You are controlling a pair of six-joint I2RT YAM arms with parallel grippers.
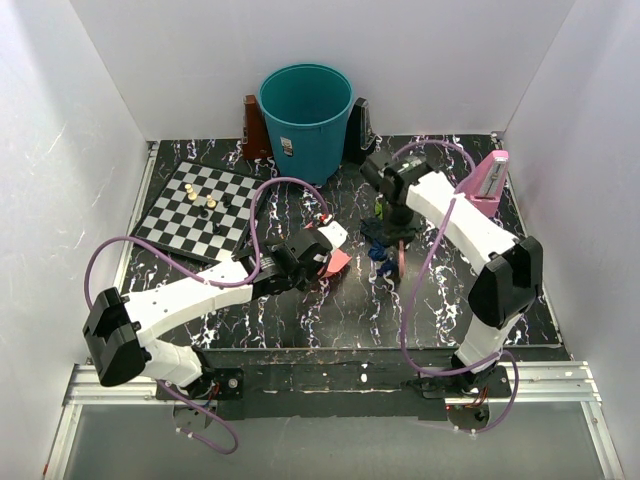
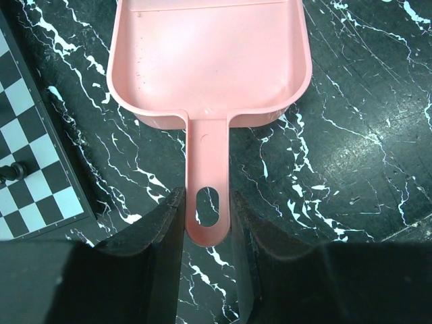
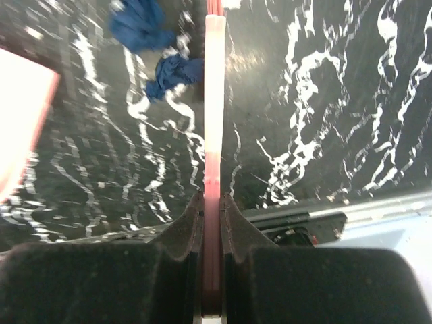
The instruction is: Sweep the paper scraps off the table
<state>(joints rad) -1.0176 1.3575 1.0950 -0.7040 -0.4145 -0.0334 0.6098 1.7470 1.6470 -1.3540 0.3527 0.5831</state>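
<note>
My left gripper (image 1: 305, 258) (image 2: 208, 202) is shut on the handle of a pink dustpan (image 1: 336, 260) (image 2: 209, 61), whose empty tray is held above the black marbled table (image 1: 300, 320). My right gripper (image 1: 392, 232) (image 3: 212, 202) is shut on a thin pink and white brush handle (image 3: 214, 101) that stands on edge, held roughly level above the table (image 1: 400, 262). Two dark blue paper scraps (image 3: 138, 27) (image 3: 172, 71) lie just left of the brush, between it and the dustpan's edge (image 3: 20, 121). They show as a blue clump (image 1: 380, 256) in the top view. A green scrap (image 1: 378, 208) lies behind the right gripper.
A teal bin (image 1: 305, 115) stands at the back centre, with a brown object (image 1: 253, 128) and a black object (image 1: 358, 130) beside it. A chessboard (image 1: 195, 210) (image 2: 34, 155) with small pieces lies at the back left. A pink object (image 1: 488, 180) leans at the back right.
</note>
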